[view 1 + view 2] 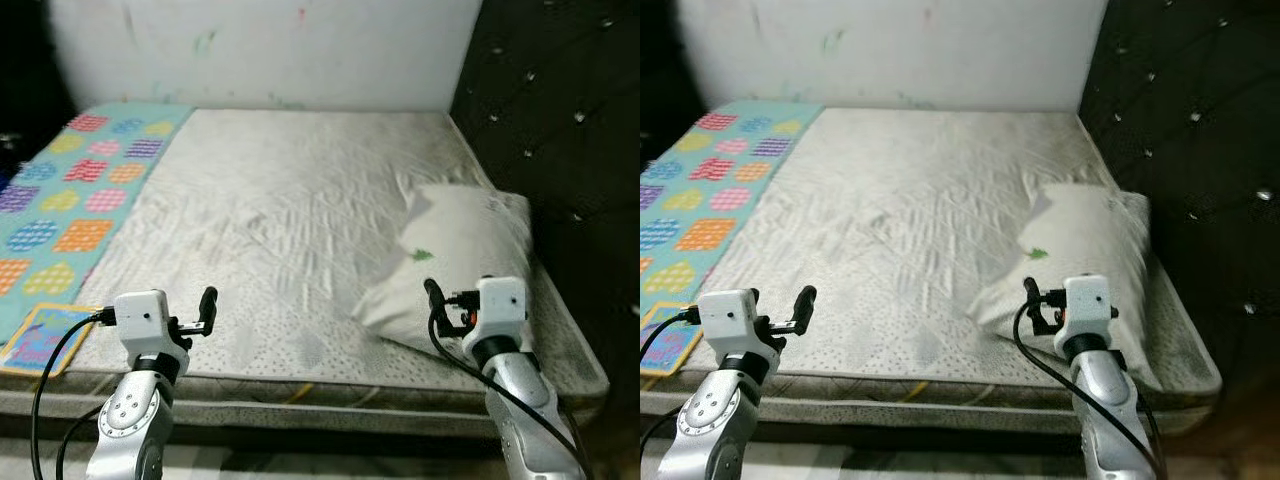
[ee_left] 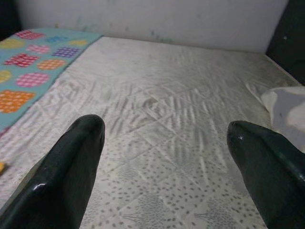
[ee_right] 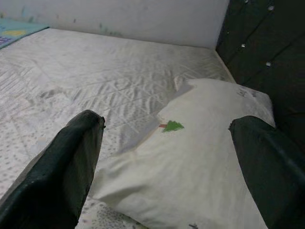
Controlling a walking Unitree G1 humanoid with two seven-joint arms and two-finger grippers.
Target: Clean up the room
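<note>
From the left eye view, the robot stood at the foot of a bare quilted mattress, both arms raised over its near edge. The right gripper hung just short of the near corner of a white pillow, which lay ahead of it and slightly to its outer side, close to the dark tufted headboard. The left gripper hovered over plain mattress, with a colourful patterned blanket well off to its outer side and a small picture book at the mattress edge beside that arm.

The right eye view gave the same layout; the pillow sat just beyond the right gripper, not touching it.

In the left wrist view, the left fingers stood spread wide and empty, nothing between them but mattress.

In the right wrist view, the right fingers were likewise spread and empty, and the pillow filled the gap ahead, its small green tree print roughly centred.

The step in hand looked to be taking up the pillow. Done well, the right gripper would advance low onto the near corner, gather a good fold of fabric before closing, and lift slowly so the soft bulk did not slip free.
</note>
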